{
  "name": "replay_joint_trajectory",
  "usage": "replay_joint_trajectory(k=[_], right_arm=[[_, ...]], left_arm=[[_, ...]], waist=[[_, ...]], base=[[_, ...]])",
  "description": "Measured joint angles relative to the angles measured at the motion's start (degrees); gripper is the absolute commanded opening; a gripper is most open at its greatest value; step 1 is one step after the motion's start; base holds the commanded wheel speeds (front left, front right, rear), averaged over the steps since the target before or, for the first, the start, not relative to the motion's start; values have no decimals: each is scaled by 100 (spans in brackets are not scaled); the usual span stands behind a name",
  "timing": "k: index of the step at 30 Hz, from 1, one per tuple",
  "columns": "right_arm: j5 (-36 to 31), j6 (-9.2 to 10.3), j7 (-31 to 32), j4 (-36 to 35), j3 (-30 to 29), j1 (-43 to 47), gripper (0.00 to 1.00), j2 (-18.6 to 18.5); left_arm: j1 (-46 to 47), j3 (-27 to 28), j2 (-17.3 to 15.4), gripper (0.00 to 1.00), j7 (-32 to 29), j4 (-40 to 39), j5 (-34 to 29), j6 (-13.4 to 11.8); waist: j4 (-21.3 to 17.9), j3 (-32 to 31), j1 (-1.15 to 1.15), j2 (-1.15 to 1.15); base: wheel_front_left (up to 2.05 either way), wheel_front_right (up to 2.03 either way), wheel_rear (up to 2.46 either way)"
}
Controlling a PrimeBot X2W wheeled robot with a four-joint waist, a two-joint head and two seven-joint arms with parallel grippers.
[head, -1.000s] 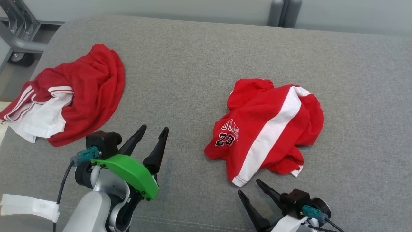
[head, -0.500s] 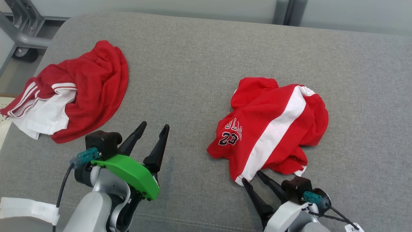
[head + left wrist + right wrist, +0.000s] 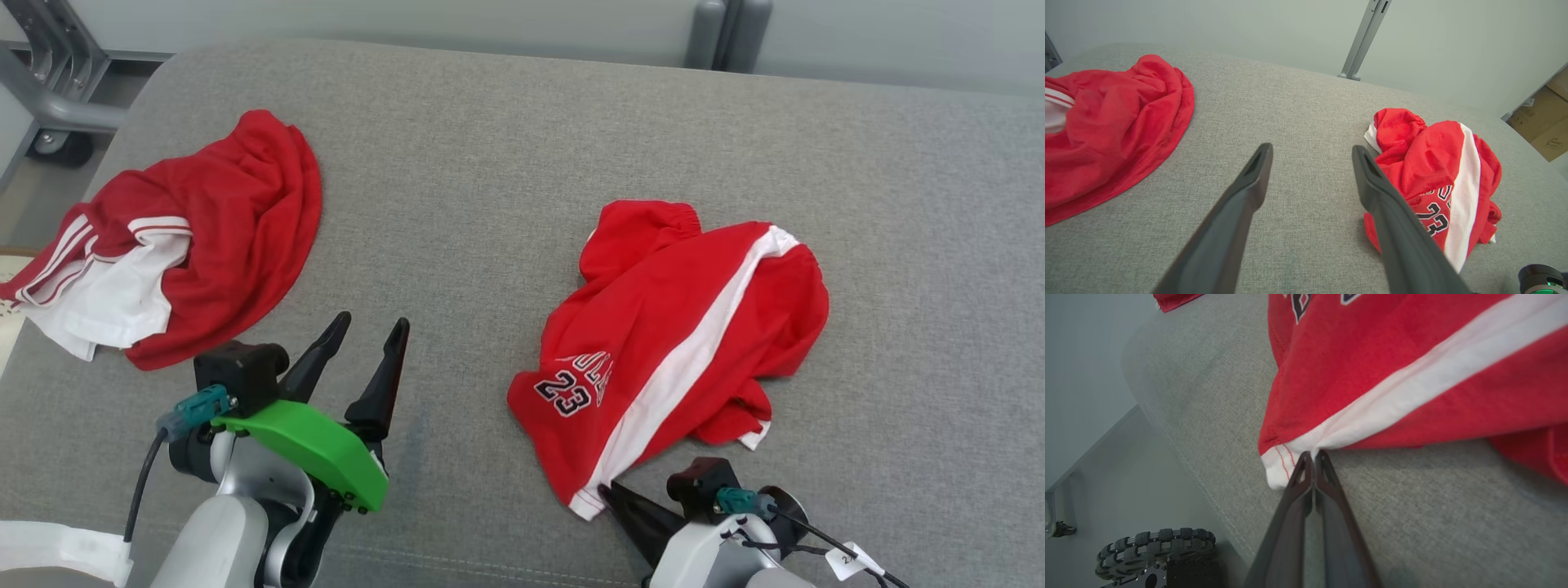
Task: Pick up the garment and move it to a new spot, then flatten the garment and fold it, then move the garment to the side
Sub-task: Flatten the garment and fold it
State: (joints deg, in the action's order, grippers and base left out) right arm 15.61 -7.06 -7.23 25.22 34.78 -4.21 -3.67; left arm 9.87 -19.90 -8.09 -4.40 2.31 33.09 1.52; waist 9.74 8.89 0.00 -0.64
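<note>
The garment (image 3: 669, 327) is a pair of red shorts with a white side stripe and a "23" print, lying crumpled right of centre on the grey padded surface (image 3: 490, 163). My right gripper (image 3: 608, 492) is at its near hem corner, shut on the white-edged hem. The right wrist view shows the right gripper (image 3: 1312, 454) with both fingers pressed together and the garment (image 3: 1372, 375) pinched at their tips. My left gripper (image 3: 371, 322) hovers open over bare padding left of the shorts. From the left wrist, the left gripper (image 3: 1311, 149) holds nothing, and the garment (image 3: 1433, 163) lies to its right.
A second red and white garment (image 3: 220, 220) lies bunched at the far left, also in the left wrist view (image 3: 1114, 118). A metal frame with a castor (image 3: 41, 90) stands beyond the left corner. The pad's near edge and a wheel (image 3: 1155, 543) lie below the right gripper.
My right gripper reached the hem corner and shut on it. The near part of the shorts has been drawn out toward the front edge. The left gripper stays open.
</note>
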Motion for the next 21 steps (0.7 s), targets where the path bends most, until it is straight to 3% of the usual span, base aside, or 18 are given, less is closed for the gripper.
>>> replay_joint_trajectory(k=[2,9,21], right_arm=[[-44,-7,260,-24,178,-59,0,-104],[-24,-45,1145,-522,716,-278,0,-976],[682,-52,2401,-1167,780,-350,0,-2174]], left_arm=[[-40,22,-7,100,47,-31,0,-1],[-46,27,-14,100,51,-130,1,0],[564,-444,47,100,-151,-493,-157,200]], waist=[[-59,-13,0,0],[-356,-60,0,0],[-1100,-96,0,0]], base=[[0,0,0],[0,0,0],[0,0,0]])
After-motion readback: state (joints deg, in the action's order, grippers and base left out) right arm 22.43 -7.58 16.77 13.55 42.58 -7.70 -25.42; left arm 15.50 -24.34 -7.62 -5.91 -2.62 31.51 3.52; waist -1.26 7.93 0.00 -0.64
